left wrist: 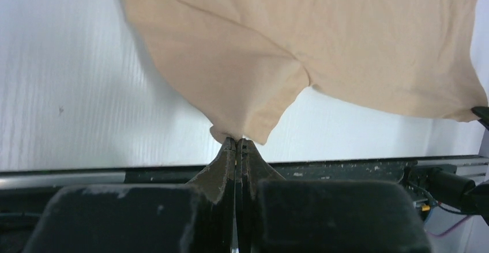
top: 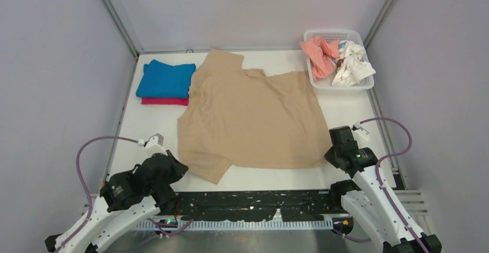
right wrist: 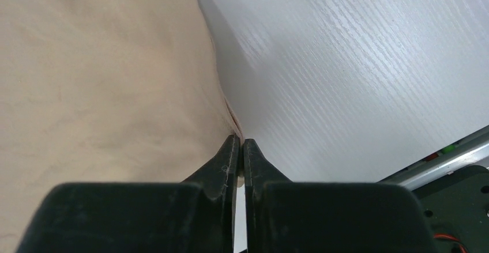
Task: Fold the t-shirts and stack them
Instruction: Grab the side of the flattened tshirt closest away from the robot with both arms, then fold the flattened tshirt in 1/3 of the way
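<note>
On the white table [top: 346, 112], a tan-beige short-sleeved cloth t-shirt [top: 248, 120] lies spread open in the middle, collar toward the far-left and hem toward the right. At the far-left corner, well apart from both arms, a folded bright blue t-shirt [top: 166, 79] sits on a folded magenta-pink t-shirt [top: 164, 101], of which only the near edge shows. At the far-right corner a white plastic mesh basket [top: 340, 86] holds a crumpled salmon-pink t-shirt [top: 320, 54] and a crumpled white t-shirt [top: 353, 65], both spilling over its rim.

From above, the arms' bodies hide their fingertips; only the wrist cameras show them. The left wrist view has the left gripper [left wrist: 236, 142] pressed fully together on the end of the shirt's near sleeve [left wrist: 248, 91], with creases in the cloth running down to the tips and a shadow on the table beneath the sleeve. The right wrist view shows the right gripper [right wrist: 240, 142] at the shirt's near-right edge, its fingers all but closed with a hairline slit between them. The hem runs straight to the tips, but whether any cloth is caught there is hard to make out. Beside it, the shirt's edge is raised off the table.
</note>
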`<move>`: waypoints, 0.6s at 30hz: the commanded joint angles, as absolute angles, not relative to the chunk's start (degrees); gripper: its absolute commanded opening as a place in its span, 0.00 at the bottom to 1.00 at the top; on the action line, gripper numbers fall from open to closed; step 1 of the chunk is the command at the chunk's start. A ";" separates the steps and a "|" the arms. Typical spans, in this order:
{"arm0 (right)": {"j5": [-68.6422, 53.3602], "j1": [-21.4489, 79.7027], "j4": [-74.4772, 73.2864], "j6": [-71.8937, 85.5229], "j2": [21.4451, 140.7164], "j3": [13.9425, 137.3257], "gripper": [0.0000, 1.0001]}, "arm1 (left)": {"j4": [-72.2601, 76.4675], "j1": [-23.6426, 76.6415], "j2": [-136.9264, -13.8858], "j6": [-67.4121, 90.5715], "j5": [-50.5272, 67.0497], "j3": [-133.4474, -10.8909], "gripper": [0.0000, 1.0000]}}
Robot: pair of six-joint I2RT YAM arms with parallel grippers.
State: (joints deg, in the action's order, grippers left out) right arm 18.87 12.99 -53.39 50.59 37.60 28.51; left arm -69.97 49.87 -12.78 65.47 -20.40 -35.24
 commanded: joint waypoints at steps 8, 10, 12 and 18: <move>20.69 12.80 -39.66 46.98 43.74 36.10 0.10 | -43.64 49.92 -18.85 54.11 -34.22 -35.53 0.00; 21.14 12.80 -38.03 45.27 46.27 37.70 0.11 | -39.88 49.92 -21.34 52.60 -36.29 -35.36 0.00; 21.78 12.74 -37.34 43.73 49.45 40.14 0.11 | -37.79 49.77 -24.57 50.65 -39.23 -36.88 0.00; 21.72 12.74 -31.07 42.78 56.72 43.56 0.11 | -29.84 44.80 -36.05 43.35 -39.81 -41.33 0.00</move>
